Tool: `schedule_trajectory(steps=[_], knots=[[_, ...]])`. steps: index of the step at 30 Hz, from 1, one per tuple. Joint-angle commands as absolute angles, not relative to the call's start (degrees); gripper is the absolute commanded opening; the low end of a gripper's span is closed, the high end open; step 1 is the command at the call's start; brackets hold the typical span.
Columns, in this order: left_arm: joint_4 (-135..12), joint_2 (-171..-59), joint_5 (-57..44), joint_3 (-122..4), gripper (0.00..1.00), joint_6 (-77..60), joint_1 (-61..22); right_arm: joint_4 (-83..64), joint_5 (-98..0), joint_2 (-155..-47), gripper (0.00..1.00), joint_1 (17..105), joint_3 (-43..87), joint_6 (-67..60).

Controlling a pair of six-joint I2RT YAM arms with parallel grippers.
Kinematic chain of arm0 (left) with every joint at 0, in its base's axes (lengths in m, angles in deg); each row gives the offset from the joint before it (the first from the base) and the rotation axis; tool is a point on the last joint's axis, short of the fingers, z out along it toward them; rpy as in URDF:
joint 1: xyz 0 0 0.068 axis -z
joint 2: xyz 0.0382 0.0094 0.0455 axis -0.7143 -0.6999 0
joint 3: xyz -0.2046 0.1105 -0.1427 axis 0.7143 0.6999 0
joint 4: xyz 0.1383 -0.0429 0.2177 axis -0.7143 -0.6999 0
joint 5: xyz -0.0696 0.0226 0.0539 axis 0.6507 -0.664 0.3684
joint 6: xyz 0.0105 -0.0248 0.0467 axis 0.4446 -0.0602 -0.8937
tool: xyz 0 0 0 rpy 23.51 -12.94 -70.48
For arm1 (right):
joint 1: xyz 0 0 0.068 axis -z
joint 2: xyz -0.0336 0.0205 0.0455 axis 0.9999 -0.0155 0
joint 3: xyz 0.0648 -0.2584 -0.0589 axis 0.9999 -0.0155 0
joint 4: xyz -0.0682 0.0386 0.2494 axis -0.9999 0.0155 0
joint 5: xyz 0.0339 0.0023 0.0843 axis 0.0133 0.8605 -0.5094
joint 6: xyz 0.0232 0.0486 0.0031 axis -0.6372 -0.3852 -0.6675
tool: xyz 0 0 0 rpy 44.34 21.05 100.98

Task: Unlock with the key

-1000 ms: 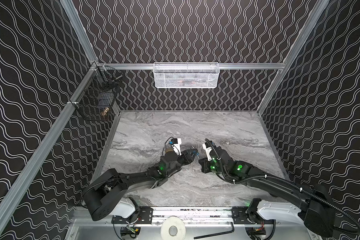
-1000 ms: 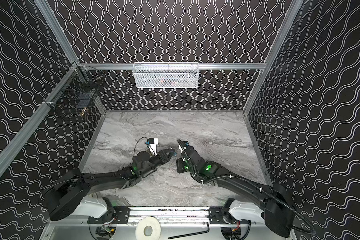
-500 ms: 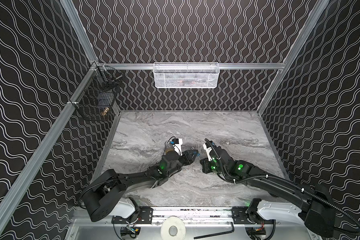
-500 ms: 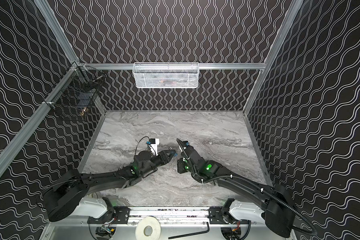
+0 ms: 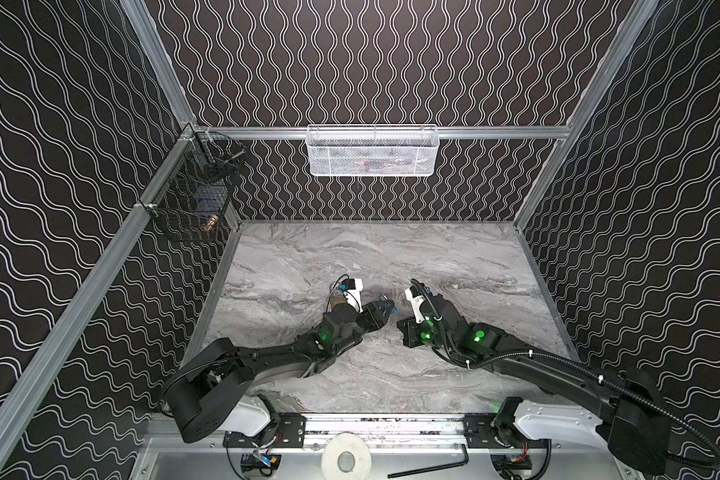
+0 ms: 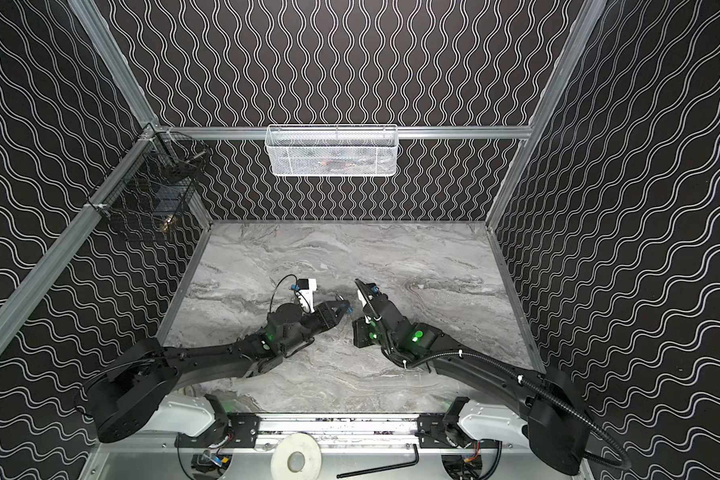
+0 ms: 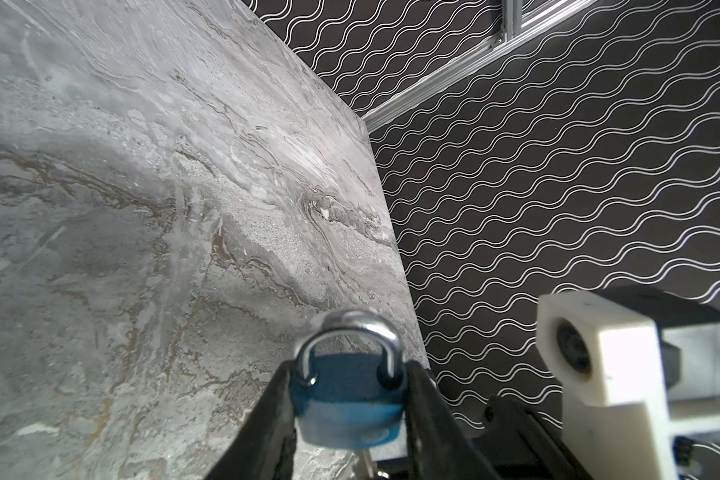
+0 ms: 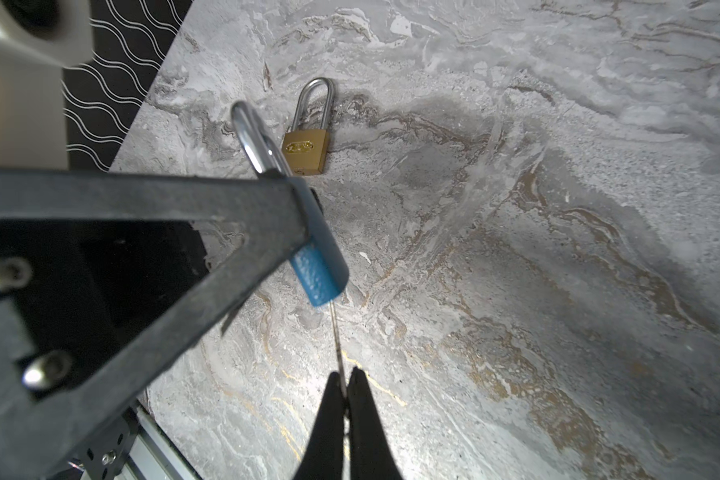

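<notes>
Blue padlock point(image 7: 346, 399) clamped between left fingers point(image 7: 262, 415), lower middle of left wrist view | right fingers point(image 8: 329, 415) pinched shut on key point(image 8: 336, 336), blade apparently in keyhole | shackle point(image 7: 346, 328) seated both ends: turning remains

The left gripper point(image 7: 348, 386), clamping the padlock point(image 7: 341, 415), has stayed nearly still over the table, keeping the gap to the right gripper point(image 8: 345, 388) and its key point(image 8: 337, 340) about the same; the left arm's wrist has stayed nearly still along with it
</notes>
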State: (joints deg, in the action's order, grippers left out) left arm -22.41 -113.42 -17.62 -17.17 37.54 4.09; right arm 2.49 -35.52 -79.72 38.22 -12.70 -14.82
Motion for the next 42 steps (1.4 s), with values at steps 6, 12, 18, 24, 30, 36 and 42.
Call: schedule_trajectory(steps=[6, 12, 18, 24, 30, 36, 42], knots=[[-17.55, -115.30, -14.85, -16.51, 0.00, 38.09, 4.25, -2.12, -36.66, -78.03, 0.00, 38.48, -11.58, -14.72], [-19.35, -115.74, -15.69, -17.64, 0.00, 37.80, 4.90, 1.22, -35.93, -80.82, 0.00, 38.40, -8.55, -14.92], [-25.10, -113.81, -20.99, -18.52, 0.00, 36.17, 6.36, -1.42, -36.21, -79.87, 0.00, 38.40, -10.24, -17.19], [-24.19, -113.03, -26.27, -16.48, 0.00, 37.92, 6.80, -3.30, -32.20, -77.67, 0.00, 38.44, -12.98, -22.63], [-15.50, -115.10, -28.50, -13.48, 0.00, 40.58, 6.81, -5.71, -34.30, -78.39, 0.00, 38.40, -13.75, -23.57], [-13.88, -115.57, -29.60, -13.17, 0.00, 42.77, 6.47, -8.50, -37.34, -77.70, 0.00, 38.32, -17.12, -22.97], [-12.50, -114.55, -29.17, -11.72, 0.00, 47.20, 5.23, -9.79, -35.34, -74.66, 0.00, 37.30, -22.38, -21.09]])
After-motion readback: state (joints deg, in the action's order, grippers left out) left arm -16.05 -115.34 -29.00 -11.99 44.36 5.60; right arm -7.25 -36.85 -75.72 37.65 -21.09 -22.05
